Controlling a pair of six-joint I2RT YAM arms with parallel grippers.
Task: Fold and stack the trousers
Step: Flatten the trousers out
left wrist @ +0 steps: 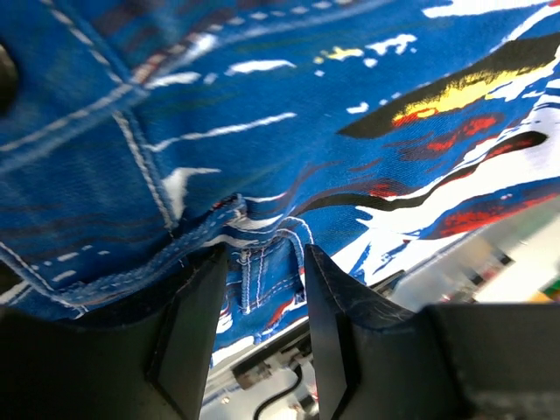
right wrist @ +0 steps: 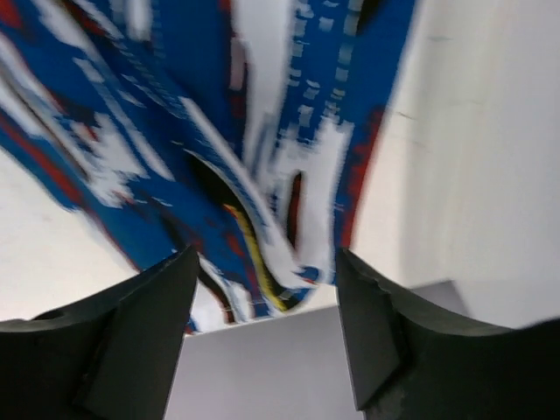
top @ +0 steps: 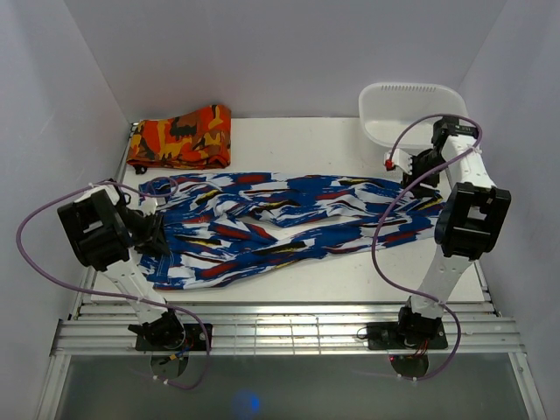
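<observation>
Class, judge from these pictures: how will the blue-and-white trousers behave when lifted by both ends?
The trousers lie rumpled in soft ridges, so they will probably sag between grip points. The cloth looks thin, so it is likely light. Folds bunched at the left tool suggest the layers may slip apart.

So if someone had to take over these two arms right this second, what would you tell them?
Left gripper: fingers sit either side of a waistband fold at the left end of the trousers. I cannot tell whether the fold is pinched.
Right gripper: open, fingers above a leg hem at the right end, not gripping.
Trousers: spread lengthwise across the table, rumpled. The orange folded cloth lies at back left and the white tub at back right.
Done: no fold made yet.
Left: grip both ends, fold, then stack.
</observation>
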